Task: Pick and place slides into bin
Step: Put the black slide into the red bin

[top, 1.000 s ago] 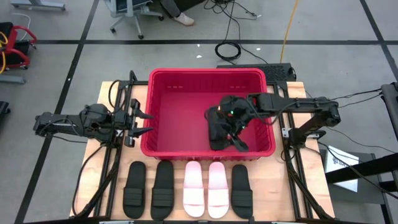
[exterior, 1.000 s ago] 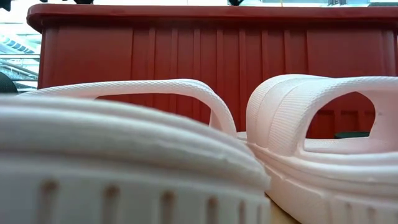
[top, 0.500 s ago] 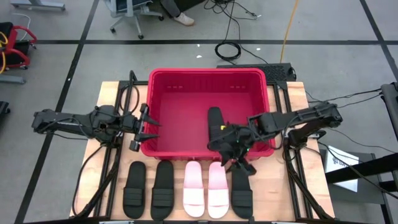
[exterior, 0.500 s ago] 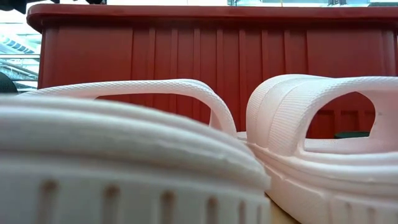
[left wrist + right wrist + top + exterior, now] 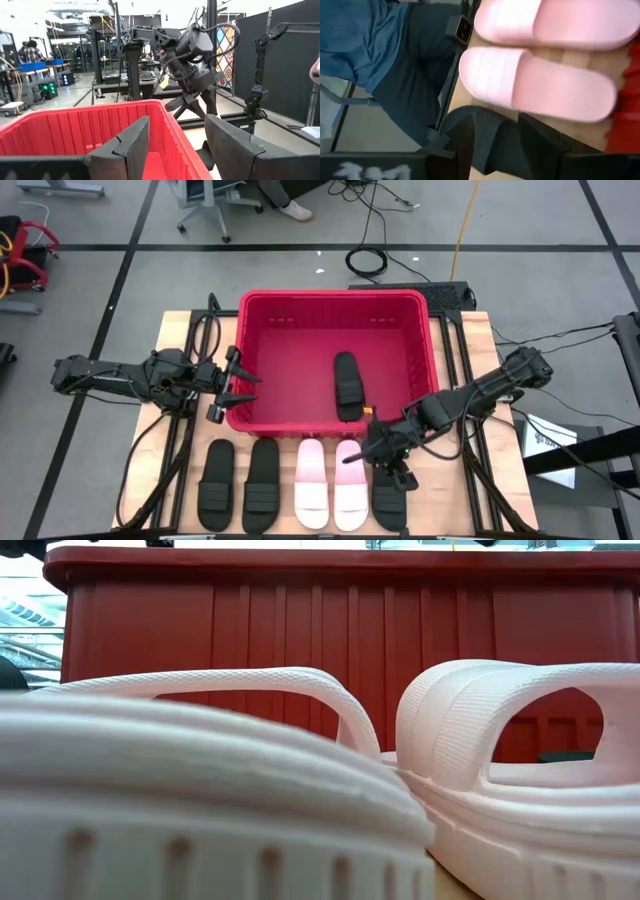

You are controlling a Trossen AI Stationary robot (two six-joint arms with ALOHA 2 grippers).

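The red bin (image 5: 432, 380) stands at the table's middle, with one black slide (image 5: 347, 385) lying flat on its floor. Five slides lie in a row along the near edge: two black (image 5: 215, 498) (image 5: 262, 498), two pale pink (image 5: 311, 495) (image 5: 349, 498) and one black (image 5: 388, 498). My right gripper (image 5: 385, 460) is open just above the far end of that rightmost black slide (image 5: 490, 150), next to the pink ones (image 5: 545, 85). My left gripper (image 5: 240, 387) is open at the bin's left wall, its fingers reaching over the rim (image 5: 172, 135).
The low view looks past the two pink slides (image 5: 500, 740) at the bin's near wall (image 5: 300, 630). Black frame rails run along both table sides (image 5: 190, 430). Blue and dark cloth (image 5: 375, 45), maybe a person, shows beyond the near edge. The right arm shows far off (image 5: 192, 50).
My right gripper has let go of the black slide it held over the bin; the slide now lies flat on the bin floor. The gripper has gone toward the near edge, out over the bin's near wall and down to the row of slides. My left gripper has shifted slightly toward the bin.
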